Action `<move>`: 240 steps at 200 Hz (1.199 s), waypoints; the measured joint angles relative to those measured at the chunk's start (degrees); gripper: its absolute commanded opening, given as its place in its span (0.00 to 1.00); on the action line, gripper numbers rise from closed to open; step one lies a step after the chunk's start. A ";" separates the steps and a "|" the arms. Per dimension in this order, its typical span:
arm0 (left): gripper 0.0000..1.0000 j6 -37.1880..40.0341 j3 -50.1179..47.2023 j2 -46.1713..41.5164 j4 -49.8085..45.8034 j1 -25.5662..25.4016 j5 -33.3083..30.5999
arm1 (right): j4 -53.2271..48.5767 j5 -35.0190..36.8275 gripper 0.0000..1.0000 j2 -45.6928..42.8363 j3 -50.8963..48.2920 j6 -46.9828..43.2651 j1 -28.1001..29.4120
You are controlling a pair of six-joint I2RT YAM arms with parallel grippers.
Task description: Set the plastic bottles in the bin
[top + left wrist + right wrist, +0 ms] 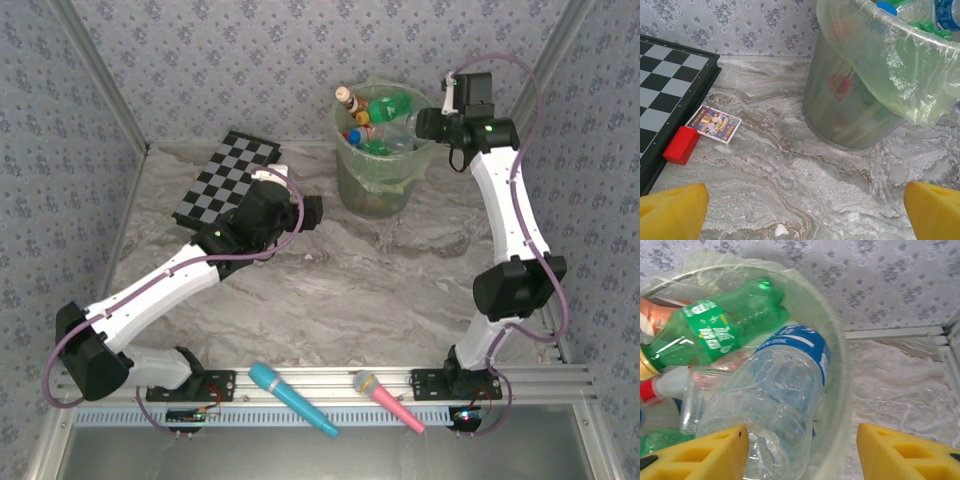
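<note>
I count one bin (372, 185) on the grey marbled worktop (400, 270), towards the far wall. It is round, its wall reads as fine mesh, and a thin, crinkled pale green liner (920, 85) is folded over the rim. The plastic bottles are inside it, piled up to the rim. At the top of the pile I can make out three: one green bottle (715, 335) with a green label, one large clear bottle (775, 410) with a blue label and dented sides, and one brown-tinted bottle (348, 100) with a white cap, standing up at the far rim. A red cap (645, 390) on a white neck and more green plastic show beside and below them; the full count I cannot tell. The right fingers (905, 452), two blocky yellow pieces, hang over the bin's rim, partly open. The clear bottle's base lies just beside one finger, and the other finger stands apart from it beyond the rim, so they grip nothing. The left fingers (672, 212) are spread wide and empty, high over bare worktop on the near side of the bin. To their left lies one flat chessboard (665, 75), with one red block (681, 145) just beside its edge and one printed card (715, 124) next to the block. Two toy microphones lie at the near rail between the arm bases: one cyan microphone (292, 400) and one pink microphone (388, 400).
</note>
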 measured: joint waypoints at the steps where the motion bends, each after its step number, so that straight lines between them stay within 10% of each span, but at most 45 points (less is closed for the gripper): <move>1: 1.00 0.00 0.00 0.02 0.04 0.02 0.02 | 0.02 0.02 0.61 -0.07 -0.07 0.00 -0.04; 240: 1.00 -0.46 0.68 0.74 -0.15 0.07 1.07 | 1.64 -6.16 0.53 1.95 -2.01 1.68 0.50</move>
